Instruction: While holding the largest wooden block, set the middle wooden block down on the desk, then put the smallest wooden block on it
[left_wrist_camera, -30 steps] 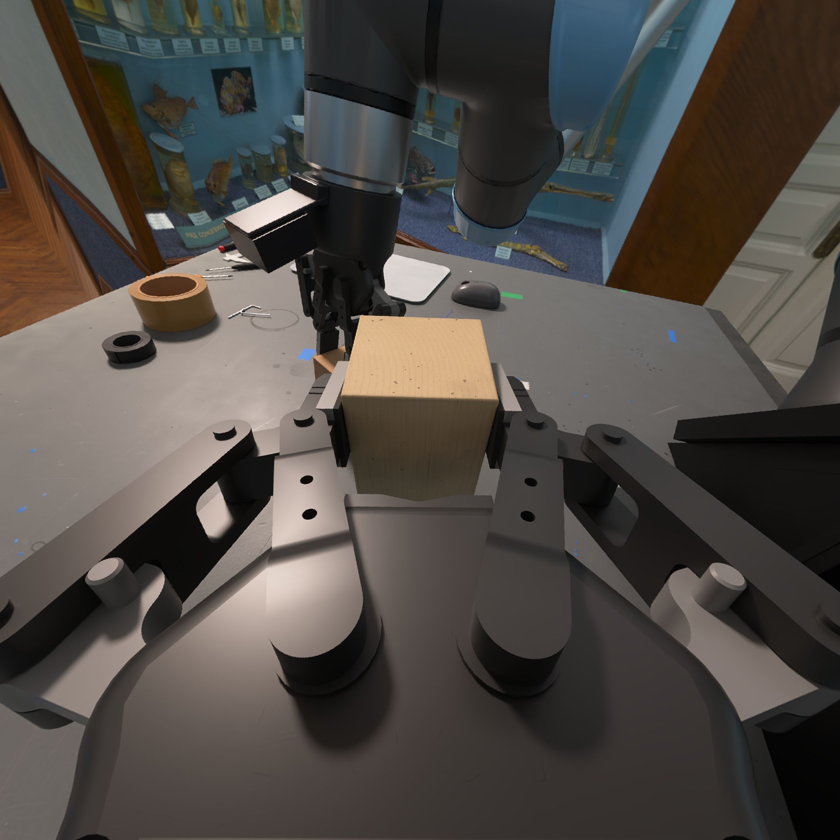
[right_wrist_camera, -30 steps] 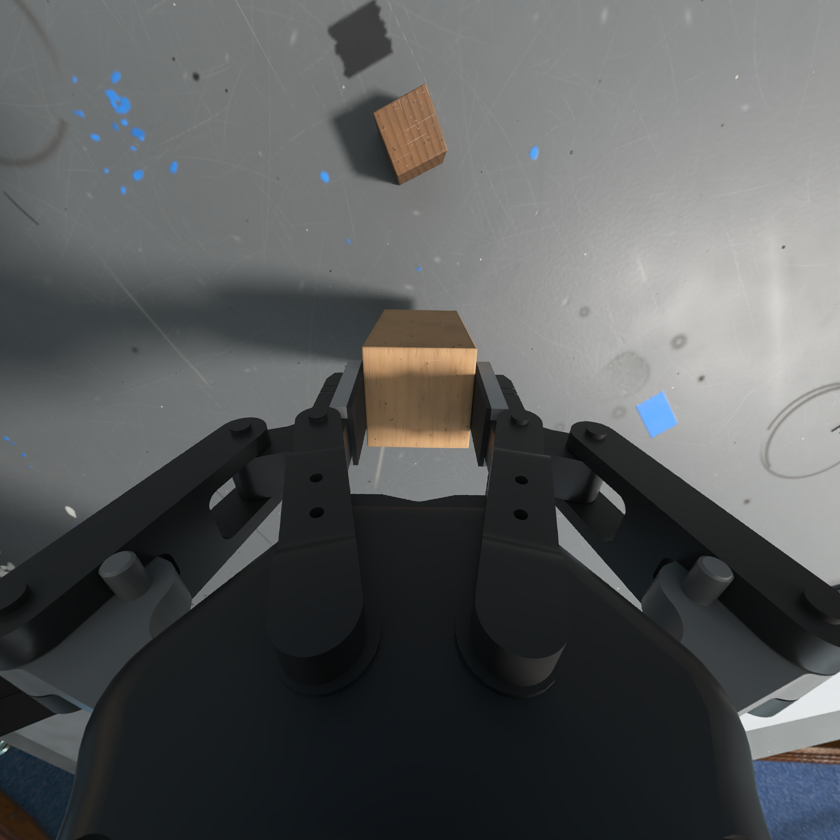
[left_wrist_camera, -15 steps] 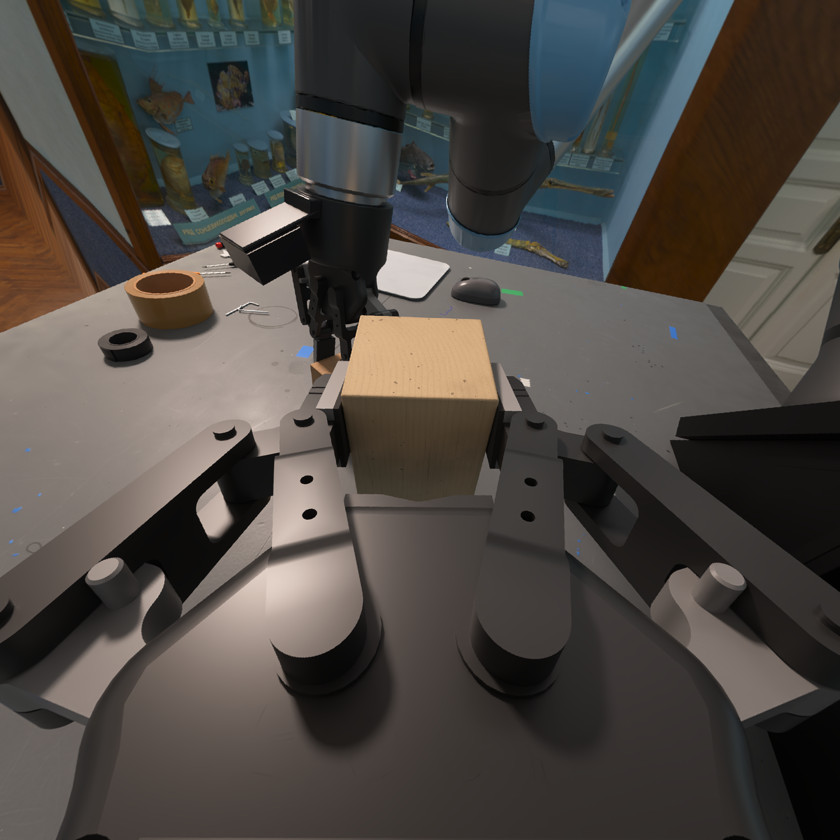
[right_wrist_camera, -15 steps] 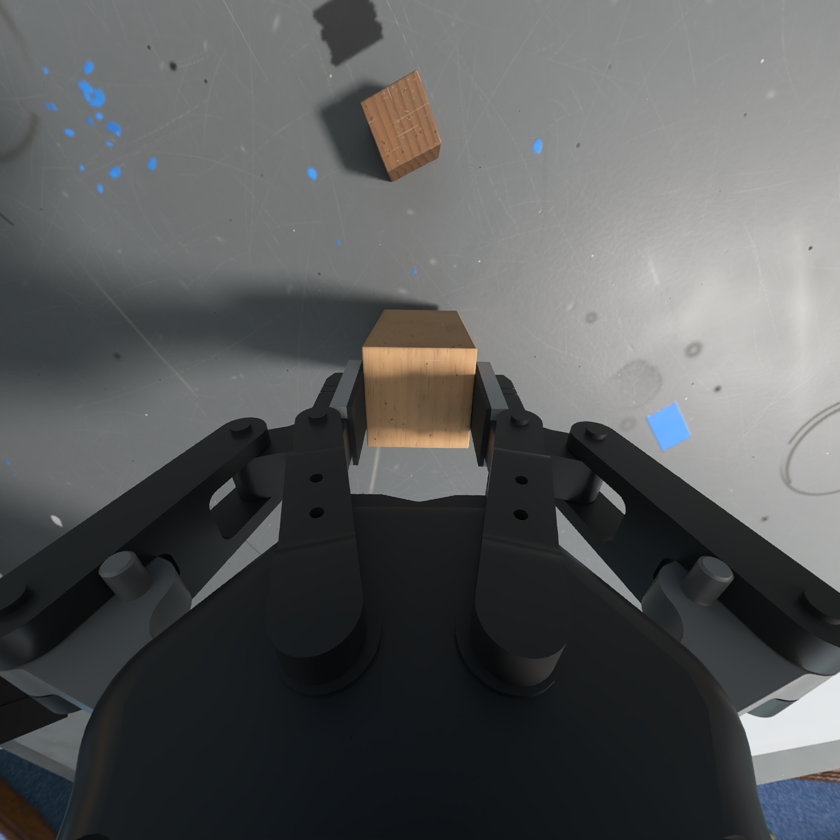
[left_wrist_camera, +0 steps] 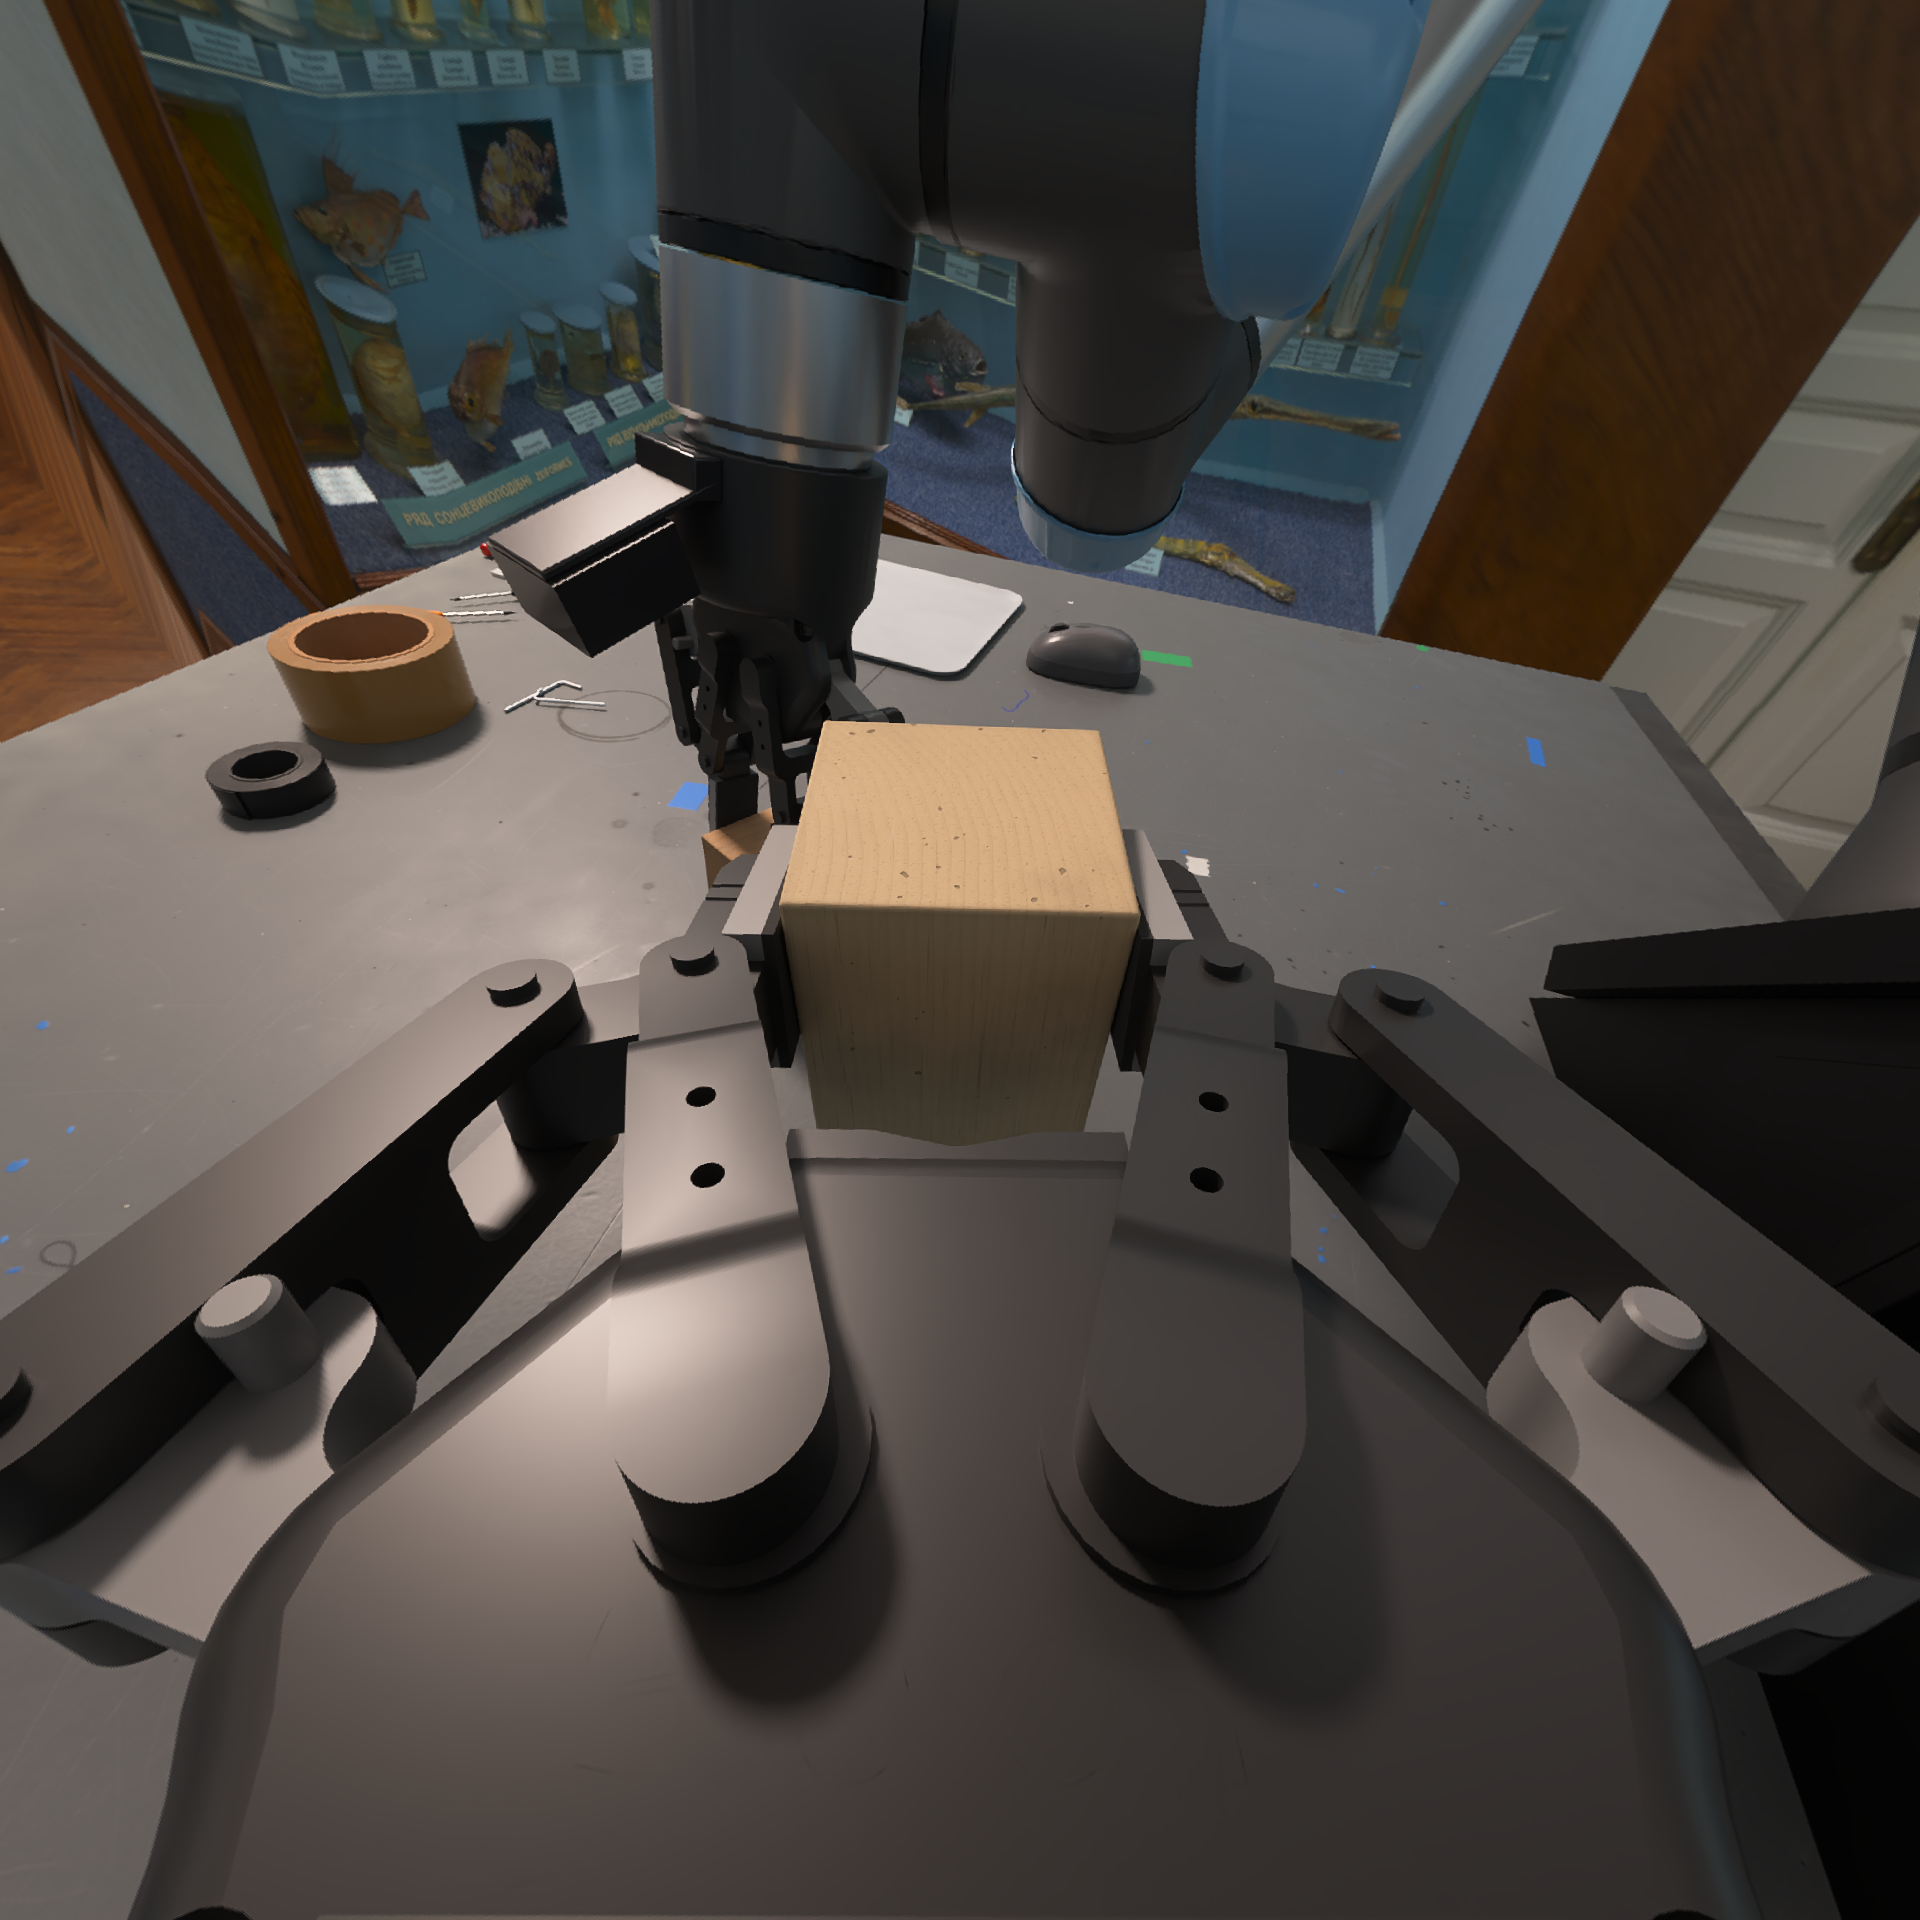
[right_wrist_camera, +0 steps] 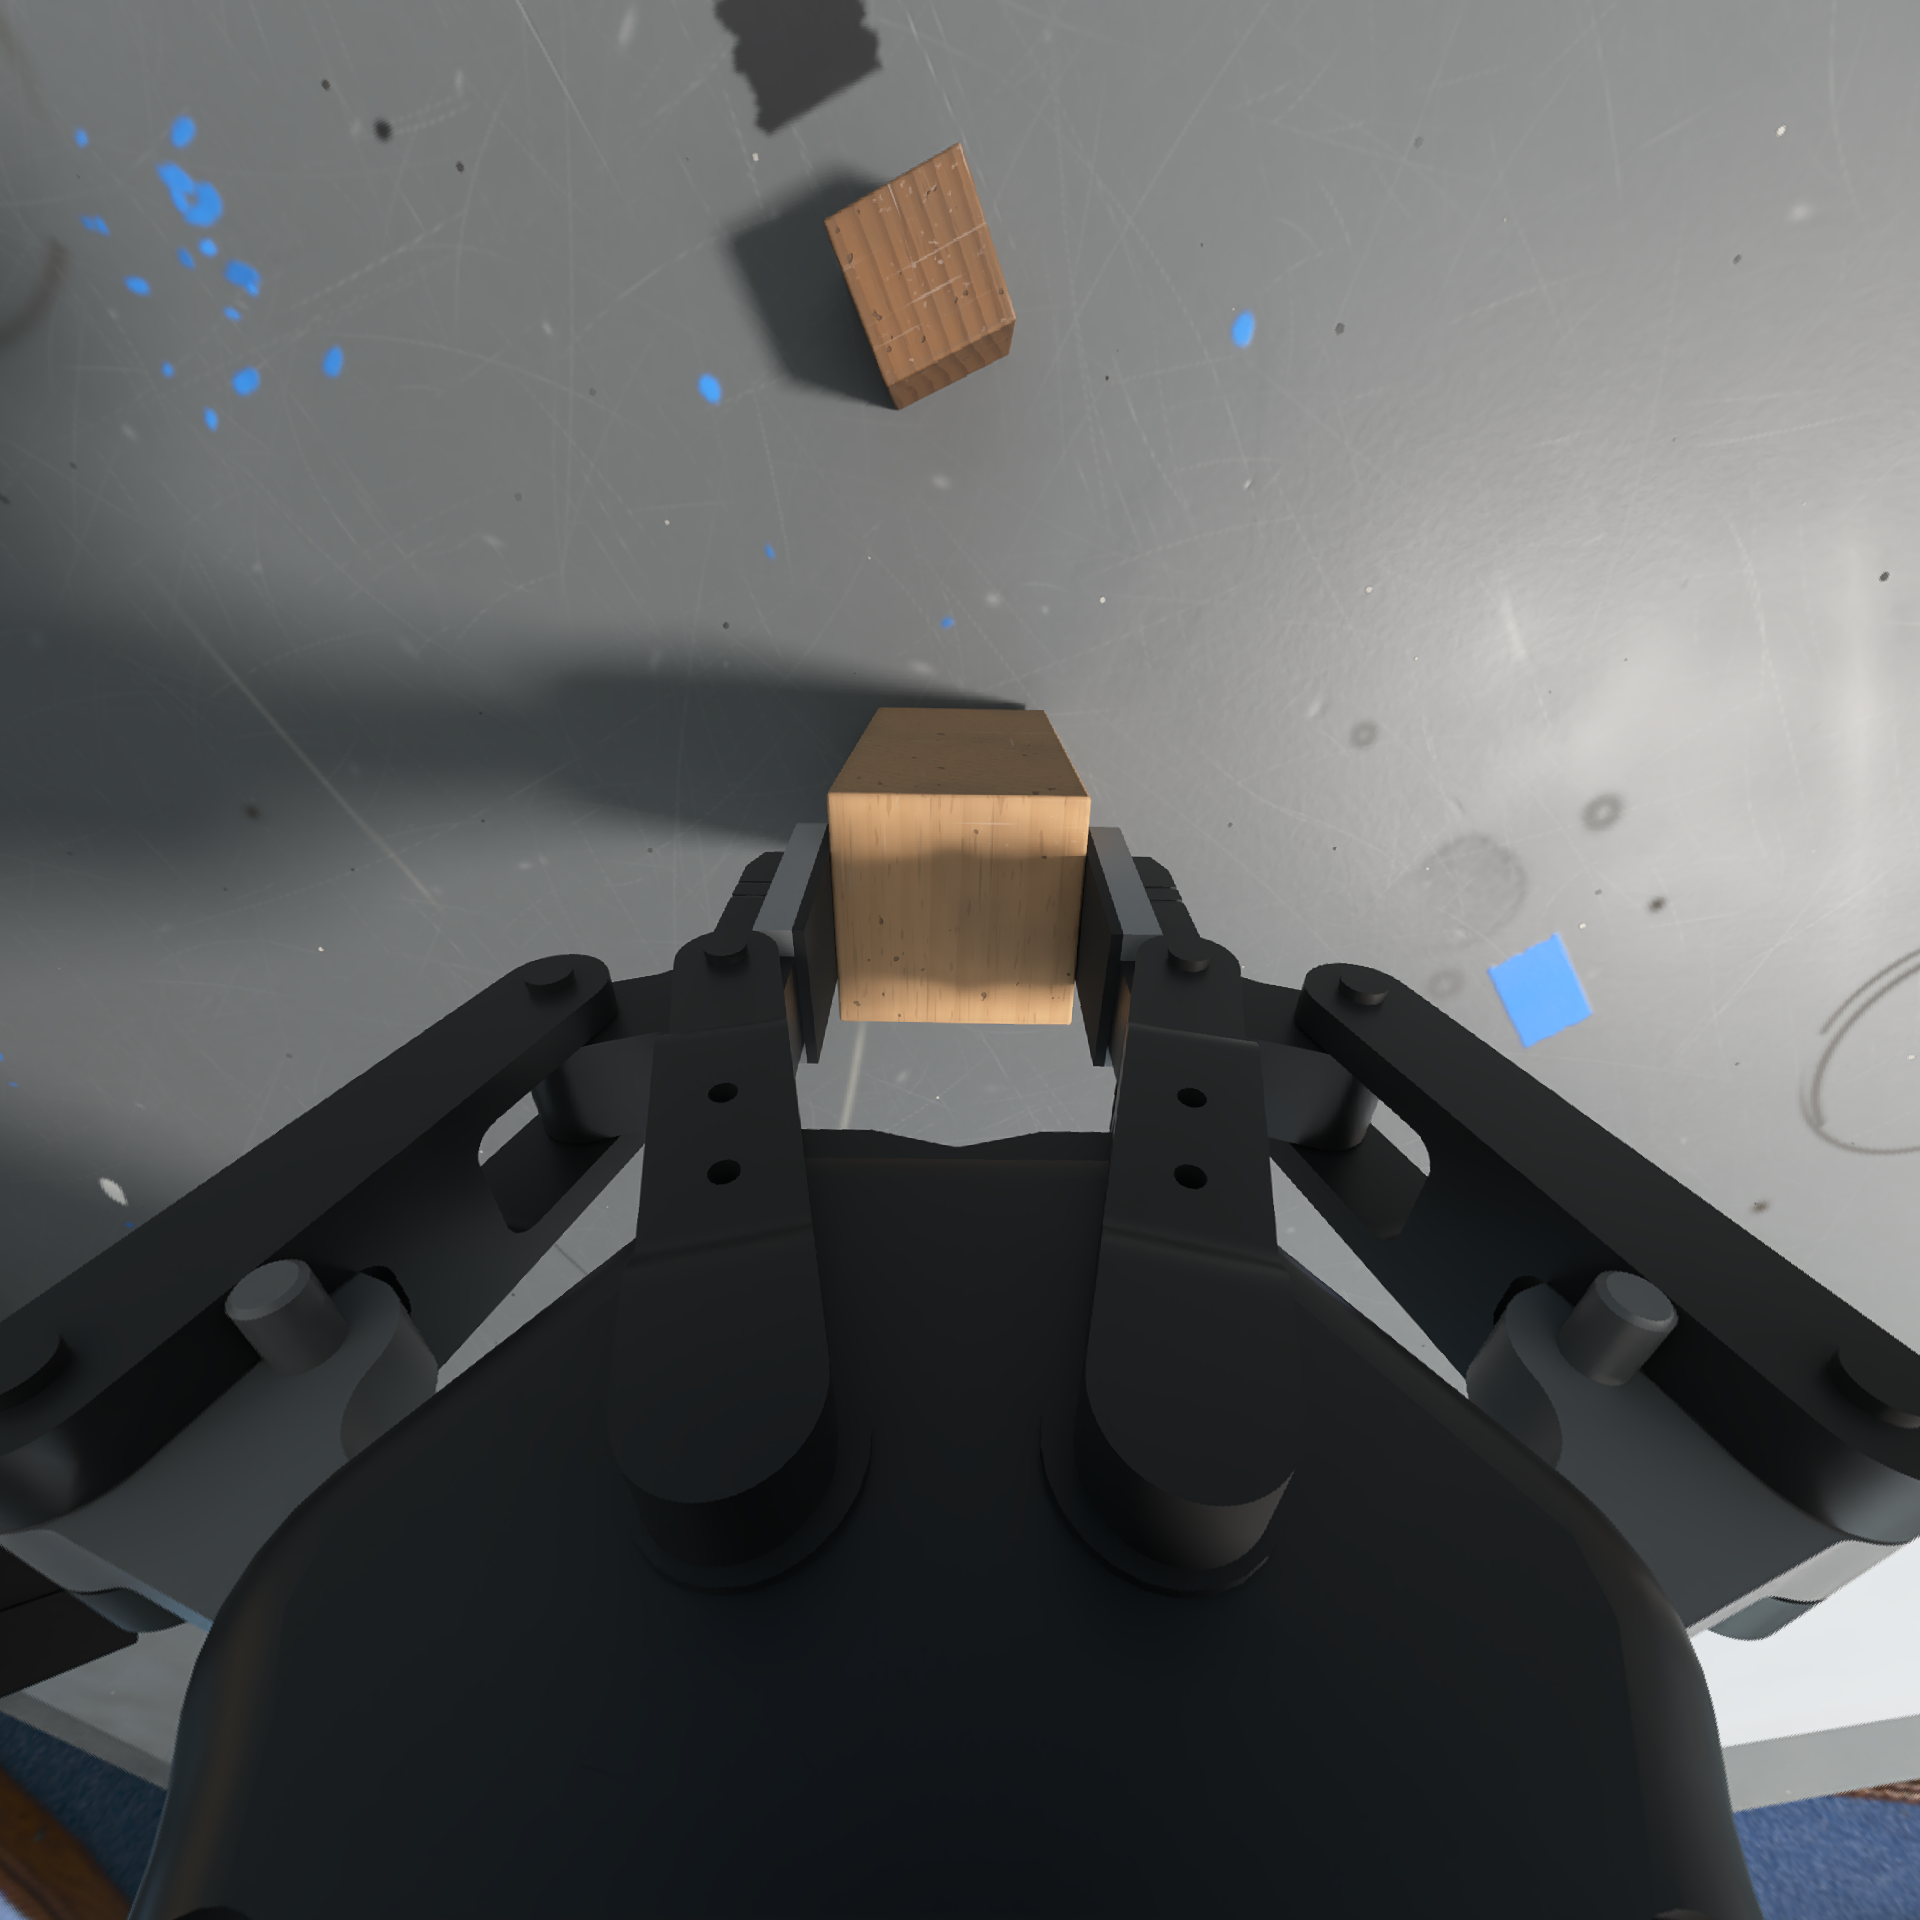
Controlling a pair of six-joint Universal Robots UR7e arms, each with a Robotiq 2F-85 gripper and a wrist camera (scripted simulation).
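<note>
A: We begin with the surface (left_wrist_camera: 1351,831), grey, scratched and flecked with blue, which carries everything else.

B: Then the right arm (left_wrist_camera: 790,260), which we see from the left wrist view coming down over the far middle of the surface.

A: Next the largest block (left_wrist_camera: 951,925), pale wood. Our left hand (left_wrist_camera: 951,935) grips it, one finger pressed to each side, and it sits clear above the surface.

B: Our right hand (right_wrist_camera: 956,935) is clamped the same way on the middle block (right_wrist_camera: 956,904), a warmer tan, its near face half in shadow. We see bare grey under it; whether it touches the surface we cannot tell.

A: From the left wrist view we only catch a corner of a tan block (left_wrist_camera: 732,836) behind the left finger, below the right arm's hand (left_wrist_camera: 753,769). Which block that is we cannot tell.

B: The smallest block (right_wrist_camera: 920,275), darker brown, lies on the surface ahead of the middle block, turned at an angle and well apart from it.

A: Farther off, to the left: a roll of tape (left_wrist_camera: 369,670), a black ring (left_wrist_camera: 270,779) near it; and straight ahead, a computer mouse (left_wrist_camera: 1086,655) beside a white pad (left_wrist_camera: 935,618).
</note>
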